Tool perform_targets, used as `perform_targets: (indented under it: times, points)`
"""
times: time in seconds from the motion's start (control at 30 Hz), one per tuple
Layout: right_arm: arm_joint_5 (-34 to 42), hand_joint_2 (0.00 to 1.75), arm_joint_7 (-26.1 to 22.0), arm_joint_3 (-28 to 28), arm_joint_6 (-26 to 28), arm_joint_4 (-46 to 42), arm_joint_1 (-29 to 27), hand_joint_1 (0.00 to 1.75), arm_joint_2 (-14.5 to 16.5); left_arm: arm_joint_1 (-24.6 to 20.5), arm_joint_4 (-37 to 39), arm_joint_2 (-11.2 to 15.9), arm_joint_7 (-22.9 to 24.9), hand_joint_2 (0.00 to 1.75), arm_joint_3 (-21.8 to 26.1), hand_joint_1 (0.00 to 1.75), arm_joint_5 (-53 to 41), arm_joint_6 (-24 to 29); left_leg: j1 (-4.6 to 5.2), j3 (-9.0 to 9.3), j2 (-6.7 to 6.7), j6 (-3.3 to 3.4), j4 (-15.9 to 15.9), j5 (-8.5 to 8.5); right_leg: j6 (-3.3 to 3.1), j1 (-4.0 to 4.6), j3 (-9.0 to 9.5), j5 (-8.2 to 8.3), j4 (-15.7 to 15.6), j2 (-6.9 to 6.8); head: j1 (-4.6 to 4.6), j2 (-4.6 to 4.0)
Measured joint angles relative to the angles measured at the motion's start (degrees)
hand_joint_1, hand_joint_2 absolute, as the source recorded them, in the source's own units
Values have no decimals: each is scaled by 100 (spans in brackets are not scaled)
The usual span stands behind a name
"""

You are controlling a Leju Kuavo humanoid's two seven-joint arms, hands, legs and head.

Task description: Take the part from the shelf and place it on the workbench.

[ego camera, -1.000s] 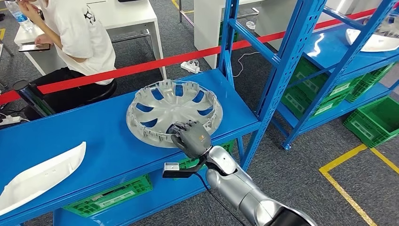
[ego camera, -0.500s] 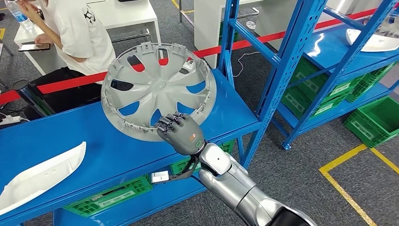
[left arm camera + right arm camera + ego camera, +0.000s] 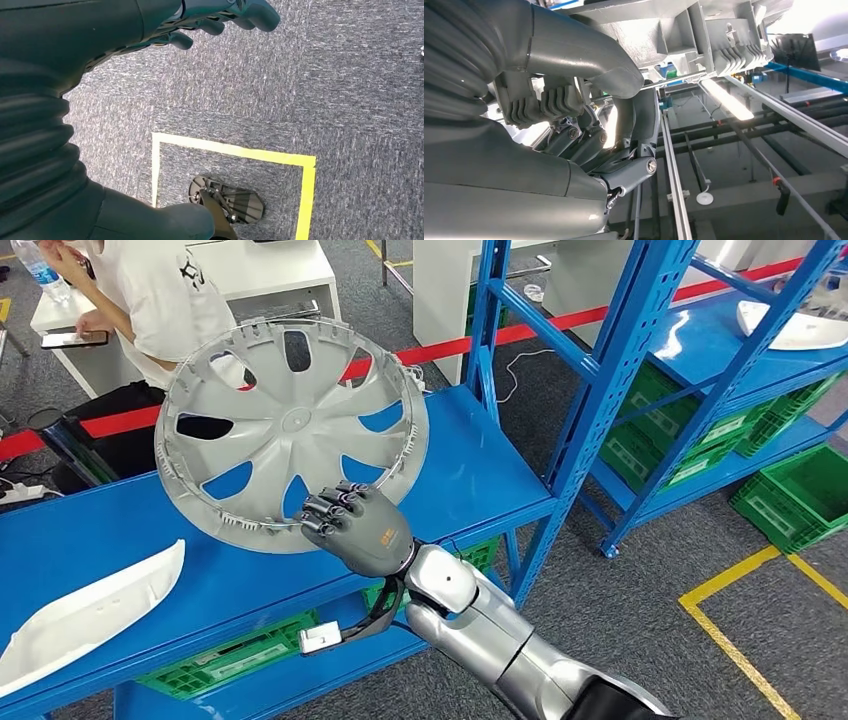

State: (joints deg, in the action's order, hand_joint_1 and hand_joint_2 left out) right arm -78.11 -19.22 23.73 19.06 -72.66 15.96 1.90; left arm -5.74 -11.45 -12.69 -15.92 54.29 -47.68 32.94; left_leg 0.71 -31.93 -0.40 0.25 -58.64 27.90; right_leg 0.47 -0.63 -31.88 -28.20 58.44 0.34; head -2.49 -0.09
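The right hand (image 3: 352,530) grips the grey wheel cover (image 3: 290,430) at its lower rim, fingers curled over the edge, and holds it up in the air above the blue shelf (image 3: 200,530), tilted so that its ribbed inner face looks toward the camera and its spokes and openings show. In the right wrist view the thumb and fingers (image 3: 574,100) clamp a section of the cover's rim, with its clips and ribs close against the hand. The cover touches nothing but the hand; the shelf board lies beneath and behind it. A white curved panel (image 3: 85,615) rests on the shelf to the robot's left, well apart from the cover. Green crates (image 3: 235,655) sit on the level under the shelf board. Behind the shelf a red tape (image 3: 560,320) runs across, and a person (image 3: 165,300) in a white shirt sits at a white table. The left hand (image 3: 150,30) hangs over grey carpet with a yellow line (image 3: 235,152), holding nothing, its fingers loosely bent and apart.
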Motion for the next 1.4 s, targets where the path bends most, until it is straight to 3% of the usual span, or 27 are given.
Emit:
perform_targets:
  times: [0.07,0.1,0.2,0.23,0.27,0.3,0.37,0.43,0.53,0.57,0.63,0.7,0.73,0.77,0.8,0.9,0.97,1.07,1.13,1.2,1.23,1.27,1.3,1.33,1.4]
  points:
    - [50,175,3,39,-22,-51,6,175,-1,-1,0,-6,5,175,20,0,60,0,-30,13,12,49,68,-70,38,-4,-42,-77,90,-1,-8,0]
    - [75,175,1,50,-28,-63,15,175,-2,-3,0,-9,8,175,38,0,91,0,-50,11,20,72,103,-102,53,-2,-127,-211,272,-3,-21,0]
    - [145,175,-4,74,-33,-68,29,175,-4,2,2,-15,11,175,96,0,175,0,-66,-45,38,99,107,-142,91,-24,-604,-736,1311,-8,-51,-1]
    - [165,175,-2,83,-33,-67,27,175,-7,7,3,-16,13,175,117,0,198,0,-71,-69,40,94,90,-147,102,-35,-701,-772,1536,-9,-52,-1]
    - [181,175,-1,92,-34,-66,27,175,-10,11,4,-17,14,175,139,0,220,0,-80,-95,40,84,68,-152,115,-49,-698,-694,1550,-10,-51,-1]
    - [192,175,-1,99,-34,-65,29,175,-13,13,5,-20,15,175,161,0,236,0,-95,-122,37,67,37,-153,131,-67,-588,-525,1344,-11,-52,0]
    - [202,175,-2,113,-34,-64,43,175,-17,10,8,-22,15,175,187,0,251,0,-118,-191,27,0,-43,-146,158,-92,-218,-217,625,-9,-55,0]
    - [207,175,-2,132,-31,-63,59,175,-20,6,9,-21,11,175,209,0,257,0,-113,-259,10,-97,-109,-152,101,-85,-61,-127,253,22,-58,-1]
    - [214,175,7,148,-32,-62,64,175,-26,15,11,-19,-8,175,246,0,272,-18,-113,-317,-7,-234,-125,-200,-66,-74,-146,-95,235,45,-55,-1]
    - [216,175,9,150,-32,-62,65,175,-26,19,11,-19,-23,175,257,0,284,-37,-122,-355,-2,-271,-175,-140,-121,-74,-177,-60,229,37,-54,-1]
    - [221,175,14,151,-33,-62,68,175,-26,22,11,-19,-75,175,275,0,308,-92,-133,-524,10,-323,-582,208,-206,-80,-251,18,215,22,-46,-1]
    - [231,175,28,151,-37,-62,64,175,-28,19,11,-20,-134,175,281,0,322,-135,-133,-769,13,-346,-1304,649,-237,-62,-349,94,218,13,-40,0]
    - [235,175,38,152,-39,-61,59,175,-30,18,11,-20,-156,175,283,0,327,-150,-132,-828,13,-344,-1569,759,-243,-48,-404,135,220,8,-41,0]
    - [238,175,51,152,-42,-59,51,175,-32,17,11,-20,-172,175,286,0,332,-160,-129,-795,13,-331,-1652,766,-245,-34,-460,177,223,3,-41,0]
    - [239,175,61,153,-45,-57,45,175,-36,17,11,-20,-182,175,290,0,337,-168,-124,-654,13,-305,-1518,677,-244,-20,-513,219,224,2,-41,0]
    - [248,175,94,154,-67,-56,33,175,-42,-4,8,-13,-185,175,311,0,344,-185,-77,112,13,-187,-388,385,-207,4,-620,339,221,1,-45,-1]
    - [251,175,128,154,-99,-56,20,175,-46,-20,6,-8,-167,175,320,0,343,-191,-26,315,13,-141,-11,347,-140,-8,-631,422,194,-6,-45,-1]
    - [248,175,177,154,-131,-63,-38,175,-63,-21,8,-11,-125,175,326,0,328,-186,-25,233,31,-42,60,179,-25,-20,-655,484,155,-11,-40,0]
    - [241,175,200,154,-150,-84,-103,175,-88,-22,10,-15,-92,175,327,0,292,-172,-63,142,52,33,118,28,23,-17,-773,122,448,-8,-60,-1]
    - [229,175,222,156,-184,-114,-187,175,-123,-14,10,-22,-62,175,328,0,250,-157,-63,-4,58,66,113,-94,57,-23,-951,-431,1126,-8,-84,-1]
    - [222,175,246,157,-202,-127,-237,175,-144,-7,11,-26,-50,175,328,0,228,-154,-62,-86,61,68,101,-149,71,-23,-1004,-579,1453,-9,-89,0]
    - [215,175,273,157,-220,-141,-289,175,-165,-1,12,-32,-46,175,328,0,213,-152,-62,-173,64,65,82,-201,79,-22,-991,-598,1648,-9,-89,0]
    - [211,175,300,158,-234,-155,-336,175,-186,1,13,-36,-45,175,328,0,199,-150,-64,-262,67,58,56,-250,82,-23,-884,-510,1651,-10,-90,0]
    - [220,175,317,158,-246,-173,-373,175,-208,1,13,-41,-46,175,328,0,187,-145,-67,-347,68,44,22,-291,81,-24,-667,-365,1429,-12,-91,0]
    - [248,175,312,158,-268,-229,-419,175,-247,0,13,-52,-57,175,328,0,175,-114,-64,-493,68,-1,-63,-356,52,-12,-105,-264,659,-17,-97,0]
